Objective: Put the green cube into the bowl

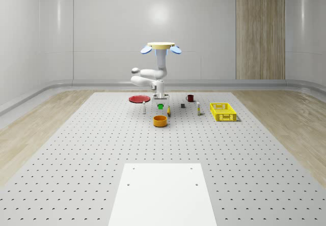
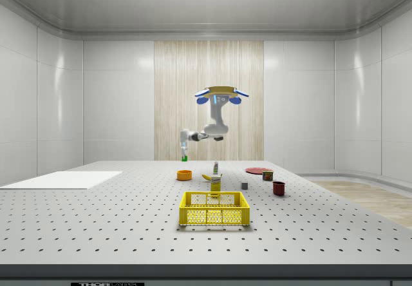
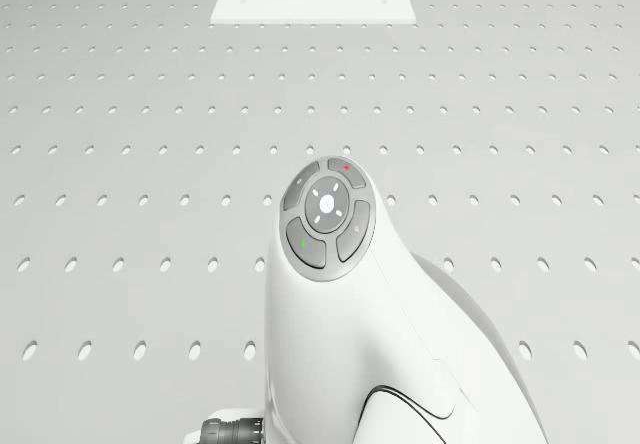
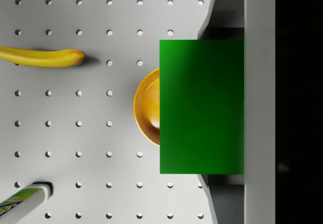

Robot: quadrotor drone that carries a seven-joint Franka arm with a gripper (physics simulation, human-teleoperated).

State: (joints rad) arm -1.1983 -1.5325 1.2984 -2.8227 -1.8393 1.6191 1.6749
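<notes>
The green cube [image 1: 160, 106] hangs in the air, held in my gripper [image 1: 160, 103], which is shut on it. In the wrist view the cube [image 4: 202, 106] sits against a grey finger [image 4: 260, 103] and hides part of the orange bowl [image 4: 146, 108] on the table below. The side view places the cube [image 2: 185, 158] well above the bowl [image 2: 185, 175]. In the whole-scene view the bowl [image 1: 160, 120] stands right below the cube. The drone [image 1: 160, 47] hovers over the table behind the bowl, its arm reaching down and forward.
A banana [image 4: 40, 56] and a bottle [image 4: 22, 199] lie near the bowl. A red plate [image 1: 138, 99], a dark red mug [image 1: 190, 97], a small grey block [image 1: 183, 105] and a yellow basket [image 1: 223, 111] stand around. A white panel [image 1: 162, 193] lies at the front.
</notes>
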